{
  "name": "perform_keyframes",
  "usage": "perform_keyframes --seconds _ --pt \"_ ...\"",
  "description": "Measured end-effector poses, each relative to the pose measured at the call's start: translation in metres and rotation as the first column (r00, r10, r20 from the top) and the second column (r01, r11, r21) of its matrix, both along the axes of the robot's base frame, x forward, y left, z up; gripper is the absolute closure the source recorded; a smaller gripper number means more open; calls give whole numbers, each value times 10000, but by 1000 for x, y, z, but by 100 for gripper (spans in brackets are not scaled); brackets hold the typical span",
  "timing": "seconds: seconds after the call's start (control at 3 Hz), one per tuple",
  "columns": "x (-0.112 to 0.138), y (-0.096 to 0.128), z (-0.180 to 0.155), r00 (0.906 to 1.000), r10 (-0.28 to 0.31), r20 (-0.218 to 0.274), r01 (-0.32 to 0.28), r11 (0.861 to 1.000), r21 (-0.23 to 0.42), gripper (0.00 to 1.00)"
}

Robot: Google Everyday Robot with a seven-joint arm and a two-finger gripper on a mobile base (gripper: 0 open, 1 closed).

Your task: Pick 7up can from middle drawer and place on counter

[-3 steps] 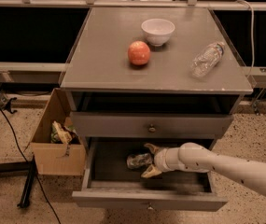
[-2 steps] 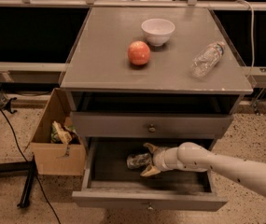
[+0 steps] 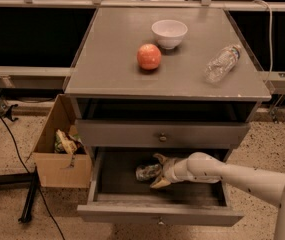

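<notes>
The 7up can (image 3: 147, 172), silvery and crinkled, lies on its side in the open middle drawer (image 3: 132, 196), left of centre on the dark floor. My gripper (image 3: 158, 171) reaches into the drawer from the right on a white arm. Its two pale fingers (image 3: 159, 158) are spread, one behind and one in front of the can's right end, with a gap to the can showing at each. The counter (image 3: 182, 79) is the grey top of the cabinet above.
On the counter stand a white bowl (image 3: 169, 33), a red apple (image 3: 149, 56) and a clear plastic bottle (image 3: 222, 63) lying at the right. The drawer above (image 3: 163, 134) is closed. A cardboard box (image 3: 62, 149) with wrappers sits on the floor to the left, next to cables.
</notes>
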State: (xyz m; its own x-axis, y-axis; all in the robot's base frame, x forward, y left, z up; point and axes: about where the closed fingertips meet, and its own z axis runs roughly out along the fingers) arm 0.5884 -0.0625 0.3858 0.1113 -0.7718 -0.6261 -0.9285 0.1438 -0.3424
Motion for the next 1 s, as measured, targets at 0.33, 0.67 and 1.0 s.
perform_keyframes --seconds 0.33,0.67,1.0 --pt "2 -2 -11 9997 -146 -174 145 9999 -86 27" --pt "2 -4 -18 9992 -264 -311 260 9996 -133 45" --pt "2 -4 -19 9991 -269 -318 264 9996 -136 70"
